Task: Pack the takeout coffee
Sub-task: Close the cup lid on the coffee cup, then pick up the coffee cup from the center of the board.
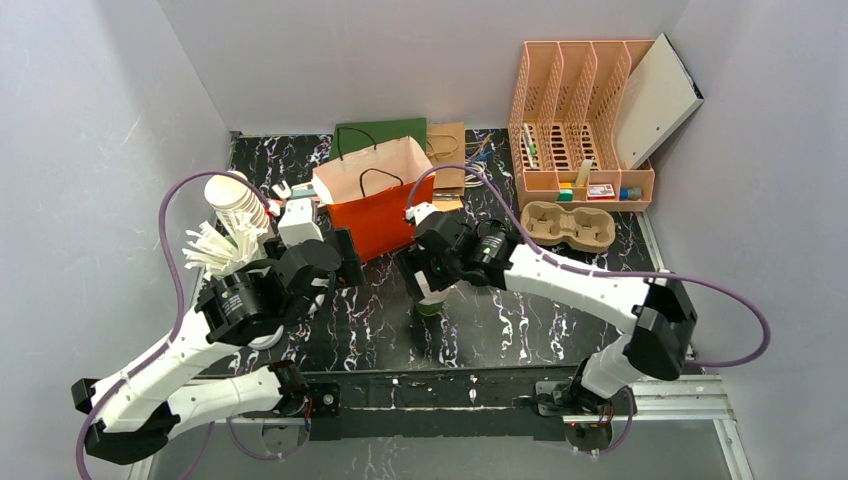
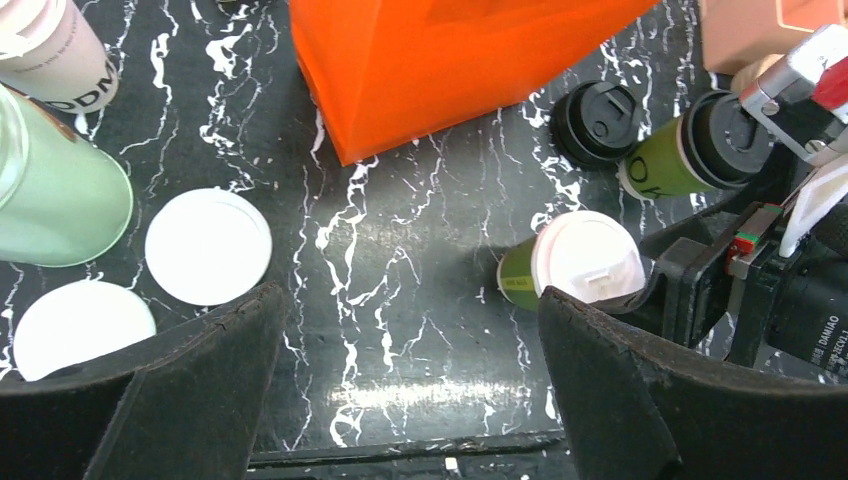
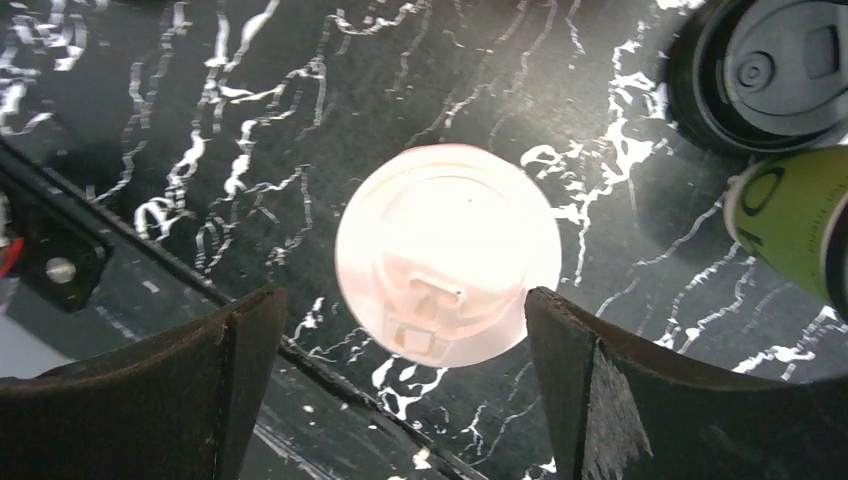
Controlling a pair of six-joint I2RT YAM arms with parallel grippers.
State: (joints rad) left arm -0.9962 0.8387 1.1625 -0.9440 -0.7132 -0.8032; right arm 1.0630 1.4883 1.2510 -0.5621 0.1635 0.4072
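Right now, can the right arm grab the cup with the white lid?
Probably yes. The right fingers are open straight above the white-lidded cup, one on each side of it, and nothing sits between them and the lid.

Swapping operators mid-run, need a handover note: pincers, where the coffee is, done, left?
Left pincer: open, empty, over the table by the orange bag.
Right pincer: open, empty, above a white-lidded green cup.
Takeout coffee (green, black lid): on the table beside that cup, next to a loose black lid, ungripped.
Done: nothing packed.
Left: grip the coffee and pack it, probably into the bag.
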